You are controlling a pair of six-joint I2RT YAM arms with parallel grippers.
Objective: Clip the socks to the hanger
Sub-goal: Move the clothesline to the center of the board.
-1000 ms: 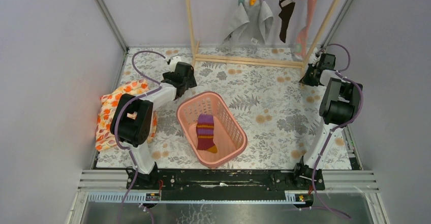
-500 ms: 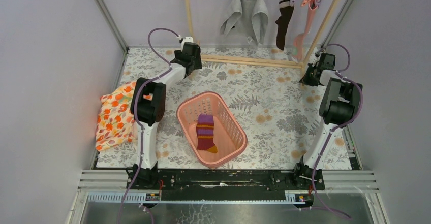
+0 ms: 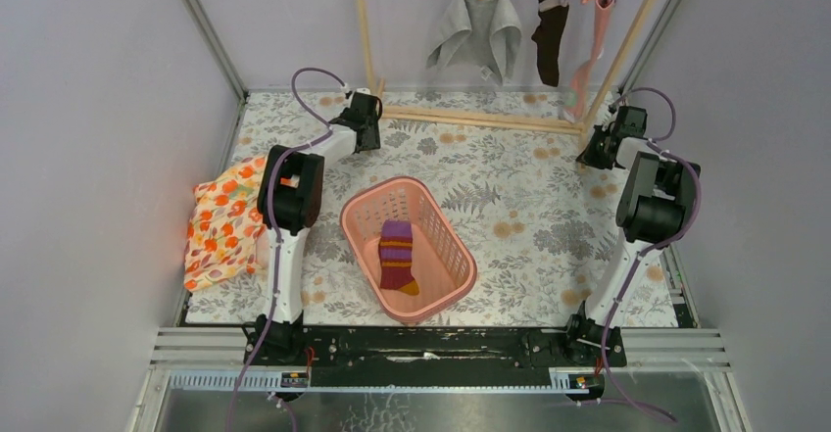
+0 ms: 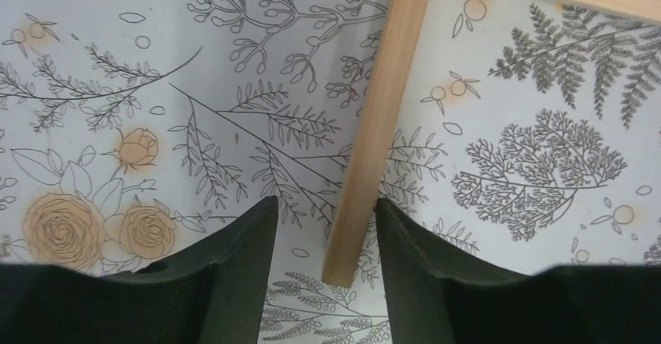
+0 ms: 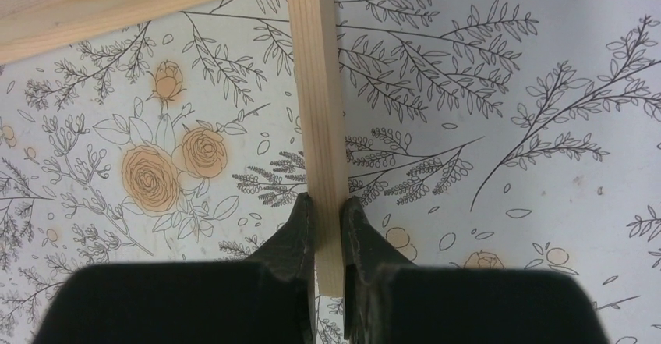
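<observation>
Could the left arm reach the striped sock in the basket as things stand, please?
Probably yes: the left hand is open, merely straddling the rack's wooden foot, and the sock lies uncovered in the open basket.

The overhead view is bright and evenly lit from above, without glare, and the arms throw only faint, diffuse shadows on the floral table (image 3: 529,207); straight posts lean outward toward the upper corners, a mild wide-angle effect. Both wrist views are sharp on the printed pattern and the wooden rack (image 4: 382,110). Along their bottom edges the left tool (image 4: 325,203) and right tool (image 5: 327,200) show as near-black, slightly soft shapes with little surface detail.
</observation>
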